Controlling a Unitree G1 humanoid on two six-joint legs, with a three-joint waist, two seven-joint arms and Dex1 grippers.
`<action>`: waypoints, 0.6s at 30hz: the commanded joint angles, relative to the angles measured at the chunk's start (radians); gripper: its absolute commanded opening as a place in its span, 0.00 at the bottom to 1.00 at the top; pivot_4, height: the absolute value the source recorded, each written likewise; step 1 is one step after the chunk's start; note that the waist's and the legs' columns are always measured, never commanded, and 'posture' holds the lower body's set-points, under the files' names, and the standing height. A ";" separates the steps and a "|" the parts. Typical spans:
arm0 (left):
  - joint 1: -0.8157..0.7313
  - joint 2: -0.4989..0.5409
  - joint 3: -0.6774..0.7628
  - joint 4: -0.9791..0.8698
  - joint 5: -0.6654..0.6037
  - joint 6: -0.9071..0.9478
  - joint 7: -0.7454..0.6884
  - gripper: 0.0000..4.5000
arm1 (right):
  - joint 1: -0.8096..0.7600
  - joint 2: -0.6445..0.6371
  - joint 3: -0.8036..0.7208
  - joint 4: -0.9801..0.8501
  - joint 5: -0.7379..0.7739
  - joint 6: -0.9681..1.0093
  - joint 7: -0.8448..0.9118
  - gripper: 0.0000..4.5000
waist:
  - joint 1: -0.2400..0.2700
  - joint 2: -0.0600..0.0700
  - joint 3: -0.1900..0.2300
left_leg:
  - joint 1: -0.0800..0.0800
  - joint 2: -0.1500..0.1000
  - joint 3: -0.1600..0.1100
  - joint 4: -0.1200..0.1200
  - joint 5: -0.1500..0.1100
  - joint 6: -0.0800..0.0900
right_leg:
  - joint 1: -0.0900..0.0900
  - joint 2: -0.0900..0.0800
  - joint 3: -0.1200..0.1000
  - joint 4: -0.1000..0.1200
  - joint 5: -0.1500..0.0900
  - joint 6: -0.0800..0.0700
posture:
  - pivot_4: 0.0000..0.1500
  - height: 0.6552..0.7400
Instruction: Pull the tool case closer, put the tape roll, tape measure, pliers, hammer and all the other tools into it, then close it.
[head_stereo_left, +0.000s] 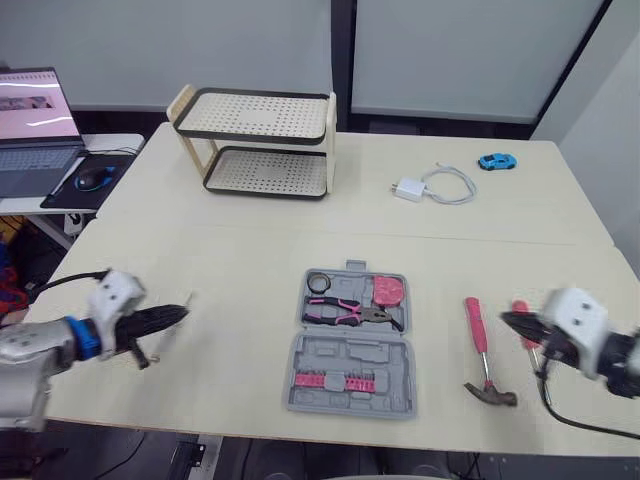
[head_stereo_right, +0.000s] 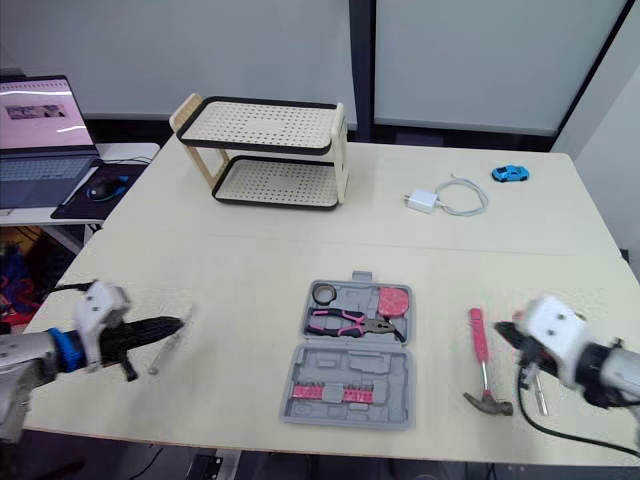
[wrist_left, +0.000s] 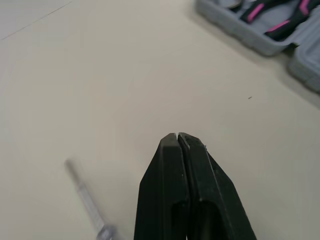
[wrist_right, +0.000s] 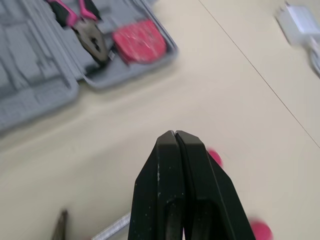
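Grey plastic, the tool case (head_stereo_left: 350, 345) lies open on the table (head_stereo_left: 230, 260). Its far half holds the tape roll (head_stereo_left: 319, 282), the pliers (head_stereo_left: 352, 313) and the red tape measure (head_stereo_left: 389, 291). A row of pink bits (head_stereo_left: 333, 381) sits in the half nearer the robot. Right of the case and apart from it, the hammer (head_stereo_left: 483, 352) lies with its head towards the robot. Just past the hammer from the case, the right gripper (wrist_right: 175, 132) is clenched and empty above a pink-handled screwdriver (head_stereo_left: 527, 338). Well left of the case, the left gripper (wrist_left: 177, 135) is likewise pressed together on nothing, and a slim clear-handled tool (wrist_left: 85, 195) lies on the table just beside it.
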 joint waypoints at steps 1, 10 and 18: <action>0.037 0.036 0.118 0.110 -0.022 0.015 0.029 0.26 | 0.100 0.005 -0.151 0.035 0.020 -0.077 0.049 0.00 | -0.001 0.000 0.000 | 0.001 0.000 0.000 0.000 0.000 0.000 | 0.000 0.000 0.000 0.000 0.000 0.000 | 1.00 0.94; 0.166 0.047 0.259 0.314 -0.040 0.076 0.082 0.87 | 0.366 0.055 -0.302 0.231 0.055 -0.244 0.174 0.31 | -0.002 -0.008 -0.002 | 0.005 0.001 0.004 -0.002 0.000 0.000 | 0.002 0.000 0.003 -0.001 -0.003 0.001 | 1.00 0.94; 0.233 0.021 0.285 0.287 -0.053 0.080 0.087 1.00 | 0.387 0.045 -0.286 0.262 0.065 -0.280 0.173 0.66 | -0.002 -0.010 -0.003 | 0.006 0.001 0.005 -0.003 0.000 0.000 | 0.002 -0.001 0.003 -0.001 -0.004 0.001 | 1.00 0.94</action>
